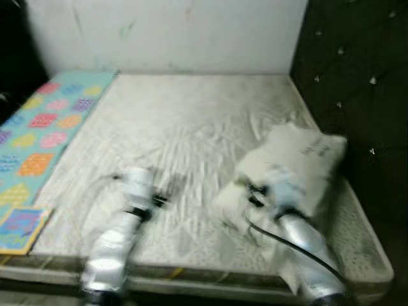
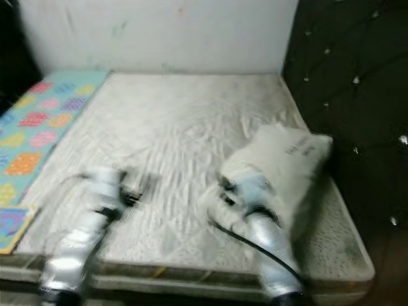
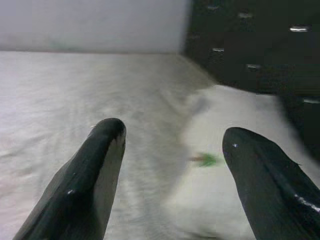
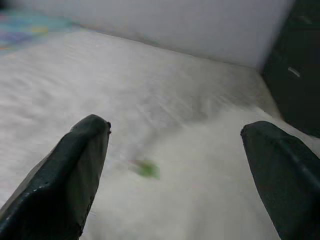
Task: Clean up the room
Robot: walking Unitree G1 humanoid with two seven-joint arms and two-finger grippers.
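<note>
While blurred by camera motion, still legible from the robot's left to its right. Far left: a colourful patterned mat (image 1: 48, 127) lying flat against the edge of the bare white mattress (image 1: 185, 134), with a small blue picture book (image 1: 24, 228) on the mat's near end. Behind both, a pale wall (image 1: 172, 32). Over the near left part of the mattress, the left gripper (image 3: 172, 165), fingers spread wide apart, nothing between them, pointing across the quilted surface toward the far right corner. Near the middle, creases in the mattress cover. Further right, the right gripper (image 4: 175, 170), jaws likewise wide open and empty, held well above the near end of a white pillow (image 1: 296, 159); no contact with the fabric. Pillow lying on the right side of the mattress, tilted, its far end close to the dark tufted headboard (image 1: 357, 83). On the pillow, a small green mark (image 4: 146, 169) between the right fingers, too smeared to identify.
</note>
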